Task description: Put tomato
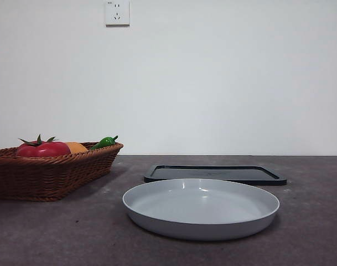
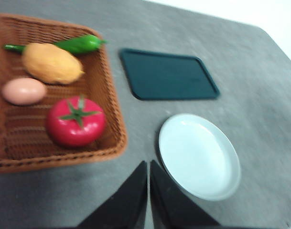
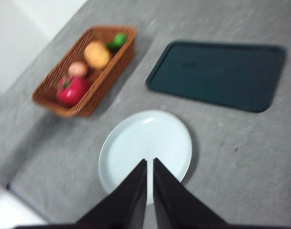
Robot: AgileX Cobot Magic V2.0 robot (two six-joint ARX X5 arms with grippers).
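Grey table (image 1: 312, 221), tomato (image 2: 75, 121) in basket (image 2: 107, 95), apart from both narrowed tools, left tool (image 2: 148, 167), right tool (image 3: 150, 164).

Open air lies above the basket (image 1: 52, 174) at the frame's left. Inside it the tomato (image 2: 75, 121) has an egg (image 2: 24, 91) and orange fruit (image 2: 52, 63) close by. Bare surface (image 1: 57, 233) separates basket, plate (image 1: 201, 208) and tray (image 1: 215, 174).

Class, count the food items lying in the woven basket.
4, all in the brown wicker basket: red tomato, pale egg, orange round fruit, green pepper. None seems hidden.
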